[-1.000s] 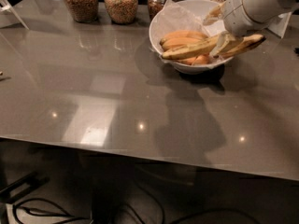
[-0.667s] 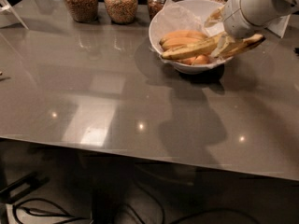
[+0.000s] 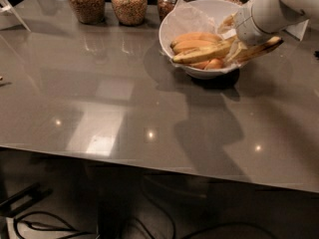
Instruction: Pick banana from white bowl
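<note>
The white bowl (image 3: 185, 20) stands at the back right of the grey table and holds several yellow bananas (image 3: 195, 39). My gripper (image 3: 234, 46), at the end of a white arm coming in from the upper right, is down inside the bowl's right side. It is closing on a banana (image 3: 261, 47) whose end sticks out over the bowl's right rim. The gripper hides the middle of that banana. A white paper or wrapper lies against the bowl's inner left wall.
Several brown glass jars of grains (image 3: 129, 3) stand in a row along the table's back edge, left of and behind the bowl. A white stand (image 3: 10, 11) is at the far left. The table's front edge (image 3: 149, 156) runs across below, with cables on the floor.
The gripper and arm have shifted very slightly down at the bowl. The bowl and jars have not moved.
</note>
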